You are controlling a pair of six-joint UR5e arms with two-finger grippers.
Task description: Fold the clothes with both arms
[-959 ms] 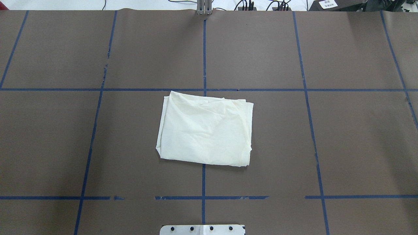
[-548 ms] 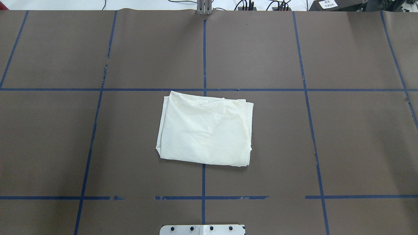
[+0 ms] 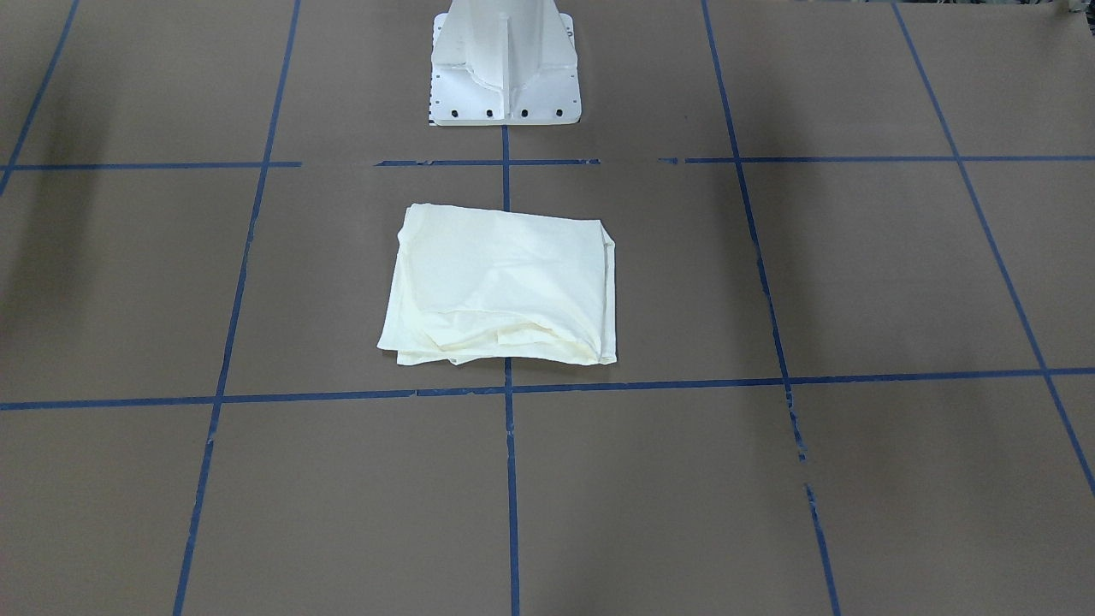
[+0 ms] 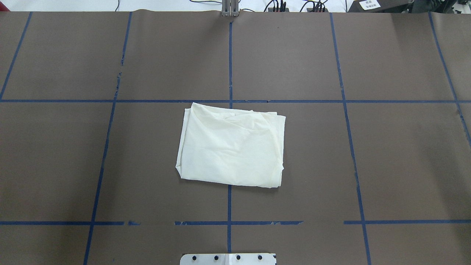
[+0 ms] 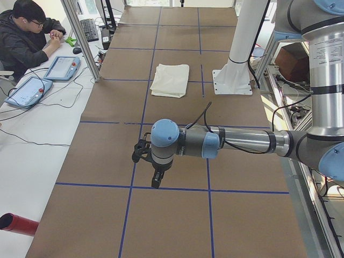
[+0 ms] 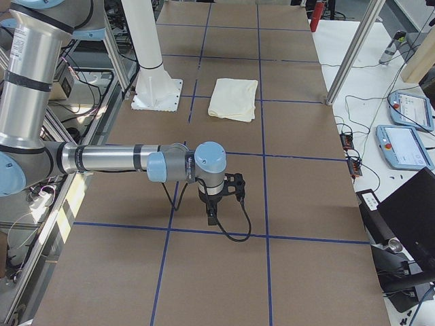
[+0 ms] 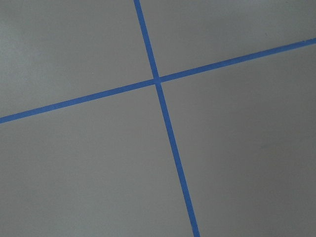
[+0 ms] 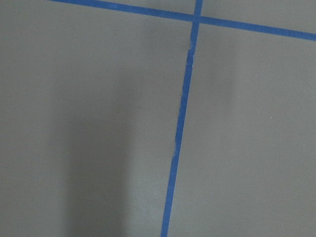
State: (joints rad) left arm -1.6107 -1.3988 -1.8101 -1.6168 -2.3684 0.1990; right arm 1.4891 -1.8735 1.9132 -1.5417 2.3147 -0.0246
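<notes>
The clothes (image 4: 232, 147) lie as one folded cream rectangle at the table's middle, plain side up, with layered edges on the side away from the robot (image 3: 505, 287). No arm is near them. In the exterior left view my left arm reaches out low over the table's near end, well short of the clothes (image 5: 170, 79), and its gripper (image 5: 155, 180) points down; I cannot tell whether it is open or shut. In the exterior right view my right gripper (image 6: 211, 217) hangs the same way, far from the clothes (image 6: 234, 98), its state also unclear. Both wrist views hold only brown table and blue tape.
The white pedestal base (image 3: 505, 77) stands just behind the clothes. Blue tape lines (image 4: 230, 66) divide the brown table into squares. A person (image 5: 27, 32) sits at a side desk with tablets (image 5: 62, 67). A red cylinder (image 5: 19, 224) lies off the table's corner.
</notes>
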